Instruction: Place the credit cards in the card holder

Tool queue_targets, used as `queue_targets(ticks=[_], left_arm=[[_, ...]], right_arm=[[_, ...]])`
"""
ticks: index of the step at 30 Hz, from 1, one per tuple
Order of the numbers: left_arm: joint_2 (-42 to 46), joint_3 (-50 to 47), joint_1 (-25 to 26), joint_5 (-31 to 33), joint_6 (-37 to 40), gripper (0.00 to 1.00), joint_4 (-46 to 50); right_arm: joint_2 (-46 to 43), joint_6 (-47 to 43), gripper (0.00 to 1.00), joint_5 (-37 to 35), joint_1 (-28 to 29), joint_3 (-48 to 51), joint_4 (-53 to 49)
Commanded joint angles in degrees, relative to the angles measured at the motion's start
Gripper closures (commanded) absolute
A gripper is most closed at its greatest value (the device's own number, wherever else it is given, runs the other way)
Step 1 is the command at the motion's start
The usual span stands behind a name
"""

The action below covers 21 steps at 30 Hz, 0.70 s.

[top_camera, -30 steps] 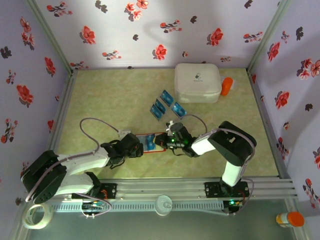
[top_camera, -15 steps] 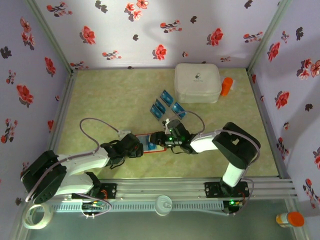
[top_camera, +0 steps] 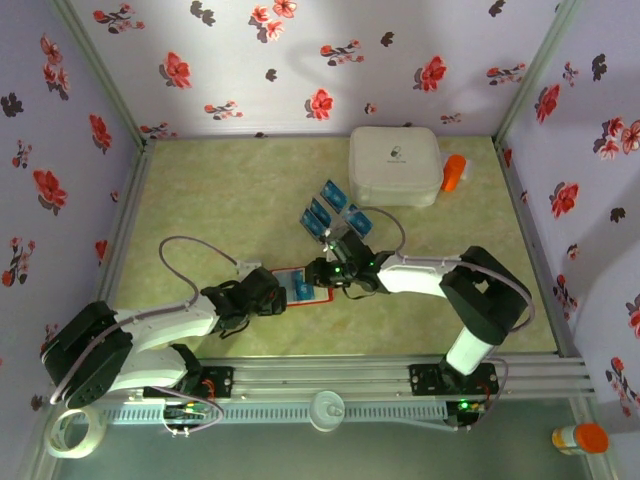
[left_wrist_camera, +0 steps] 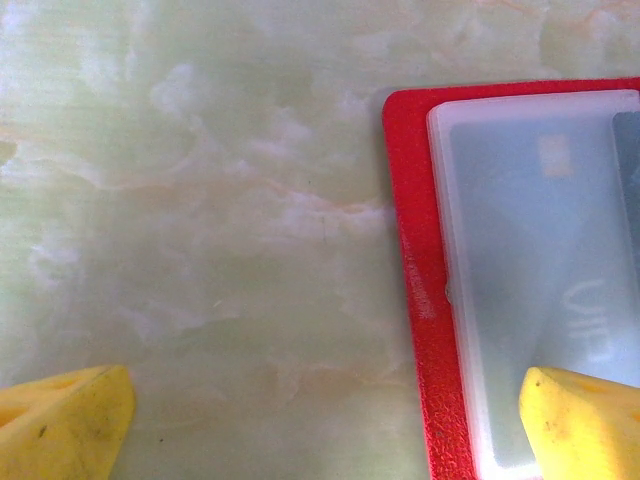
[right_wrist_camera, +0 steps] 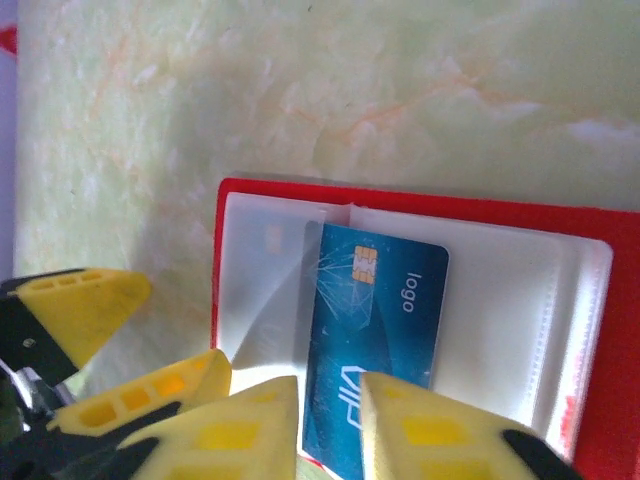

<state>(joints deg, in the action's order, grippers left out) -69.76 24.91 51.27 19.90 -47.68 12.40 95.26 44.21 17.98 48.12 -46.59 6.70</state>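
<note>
1. Risen a little and turned since a second ago: the right arm (top_camera: 470,300) has kept the right gripper (top_camera: 328,272) over the open card holder (top_camera: 320,297). The left arm (top_camera: 160,325) has not shifted.
2. Step in hand, by my reading: seating one blue card (right_wrist_camera: 375,320) in the holder's clear pockets. It lies flat near the centre fold, chip end away from the fingers. How far it sits under the plastic is unclear.
3. Right gripper (right_wrist_camera: 330,410): fingers drawn nearly together over the card's near end. Pinching or merely pressing, cannot tell.
4. Left gripper (left_wrist_camera: 320,430): spread wide and holding nothing, one finger over the holder's pocket, the other over bare table (left_wrist_camera: 200,200).
5. Next move likely needs a steady push along the card's length, under the pocket lip, without skidding the holder.
6. Loose cards (top_camera: 316,218) wait on the table just beyond the holder.
</note>
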Motion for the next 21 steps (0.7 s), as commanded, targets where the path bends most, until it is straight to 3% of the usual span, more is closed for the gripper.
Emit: queue_targets(ticks=[1, 21], left_arm=[[0.3, -1.7, 0.3, 0.7, -1.0, 0.0, 2.7], [1.3, -2.0, 0.3, 1.0, -1.0, 0.0, 2.2]], right_arm=[[1.1, -2.2, 0.85, -2.0, 0.3, -2.5, -4.9], [10.4, -1.9, 0.93, -1.6, 3.5, -8.3, -6.8]])
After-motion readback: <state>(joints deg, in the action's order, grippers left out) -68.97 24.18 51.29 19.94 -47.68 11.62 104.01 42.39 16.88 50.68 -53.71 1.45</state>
